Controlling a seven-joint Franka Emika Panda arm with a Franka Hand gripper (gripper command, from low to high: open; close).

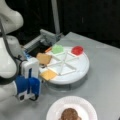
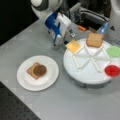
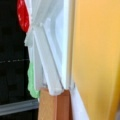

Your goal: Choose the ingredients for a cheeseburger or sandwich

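Patty (image 1: 69,114) (cut off at frame bottom), pincer (image 2: 65,41) tips indistinct beside cheese (image 2: 73,46)

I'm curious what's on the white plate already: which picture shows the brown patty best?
The front view showing the whole plate: patty lies on a bread slice. The other front view crops it at the bottom. The wrist view misses it.

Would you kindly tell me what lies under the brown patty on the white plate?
A tan bread slice lies under the patty on the plate; whatever sits beneath the patty's middle is covered.
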